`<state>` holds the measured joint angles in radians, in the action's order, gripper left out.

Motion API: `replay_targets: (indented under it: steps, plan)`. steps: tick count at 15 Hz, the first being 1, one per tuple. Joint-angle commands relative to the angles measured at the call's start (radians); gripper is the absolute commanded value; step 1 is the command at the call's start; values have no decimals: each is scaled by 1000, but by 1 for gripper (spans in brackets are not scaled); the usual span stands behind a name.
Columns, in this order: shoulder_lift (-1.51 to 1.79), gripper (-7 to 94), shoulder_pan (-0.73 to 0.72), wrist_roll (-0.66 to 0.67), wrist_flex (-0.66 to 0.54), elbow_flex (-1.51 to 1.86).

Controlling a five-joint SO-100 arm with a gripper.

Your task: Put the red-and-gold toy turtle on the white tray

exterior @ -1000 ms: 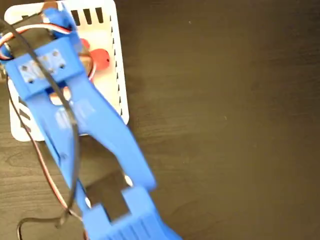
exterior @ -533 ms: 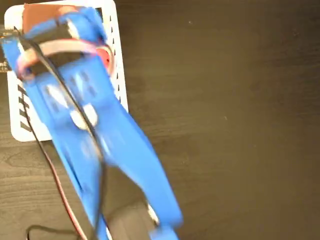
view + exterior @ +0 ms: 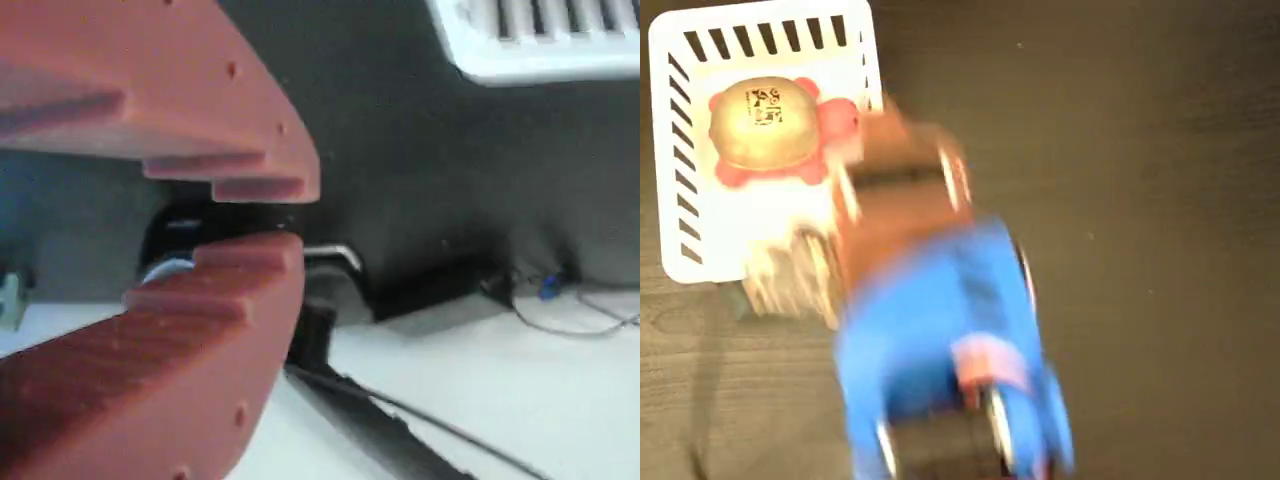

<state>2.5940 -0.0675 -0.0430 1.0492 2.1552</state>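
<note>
Inside the tray (image 3: 680, 150), toward its upper end in the fixed view, the turtle (image 3: 775, 128) sits upright on the flat bottom, gold shell up, red head pointing right toward the slotted wall. Nothing touches it. The arm (image 3: 940, 330) is a blur over the dark table (image 3: 1140, 200), off to the tray's right and below. From the wrist view, the gripper (image 3: 290, 215) has its brown jaws nearly together with a thin gap and nothing between them. By my reading the placing is done; only clearing the arm away remains.
</note>
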Motion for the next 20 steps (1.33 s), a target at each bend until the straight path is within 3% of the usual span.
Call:
replay_targets:
  steps: [1, 5, 9, 20]
  plan:
    - [293, 0, 15, -5, 6, 281]
    - [601, 0, 41, 32, 132, 624]
    - [655, 0, 77, 2, 198, 732]
    - [658, 0, 86, 18, 212, 765]
